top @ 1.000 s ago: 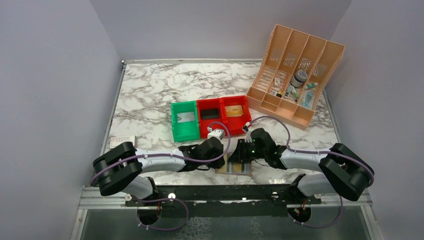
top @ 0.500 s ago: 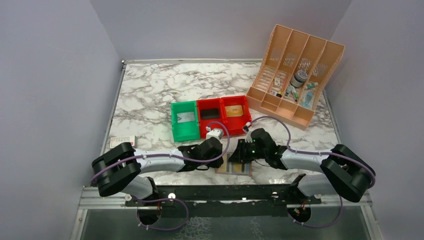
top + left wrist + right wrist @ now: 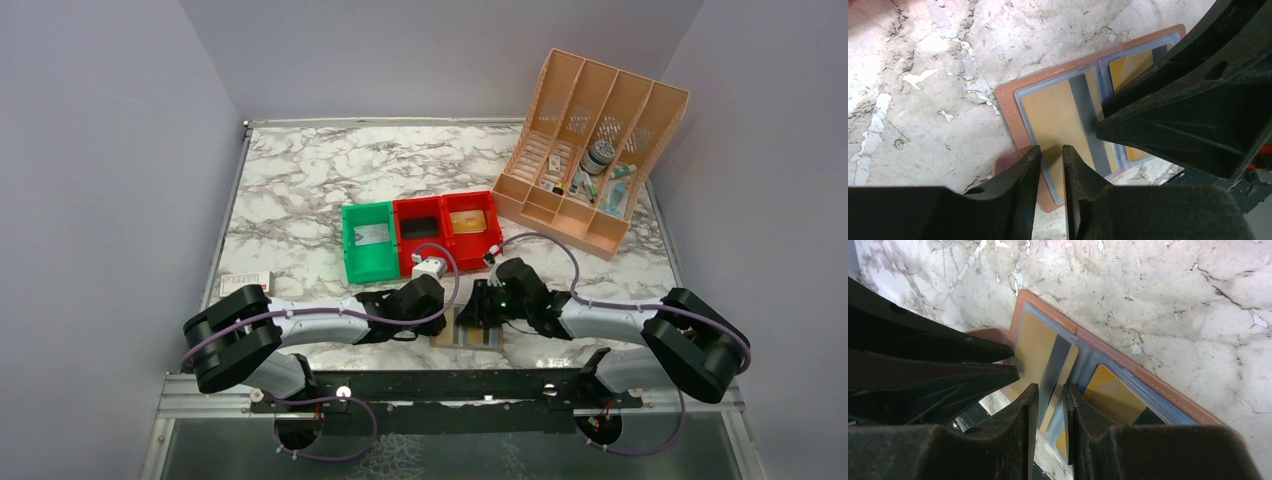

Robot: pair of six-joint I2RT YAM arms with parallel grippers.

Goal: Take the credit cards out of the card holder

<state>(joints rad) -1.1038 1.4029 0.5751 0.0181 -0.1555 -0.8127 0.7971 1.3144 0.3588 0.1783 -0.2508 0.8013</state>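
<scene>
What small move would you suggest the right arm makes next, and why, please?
Probably close the right gripper and draw it back a little, sliding the yellow card farther out of its pocket. Its fingers appear still slightly open at that card's edge, the card looks partly out of the clear sleeve, and the left gripper rests at the edge of the card holder, seemingly steadying it.

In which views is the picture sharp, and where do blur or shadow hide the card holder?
Left wrist: the card holder is sharp, with some shadow at its near end. Right wrist: the yellow card has a soft, smeared stripe. Top external: even light, no glare, but the holder is small and mostly hidden.
</scene>
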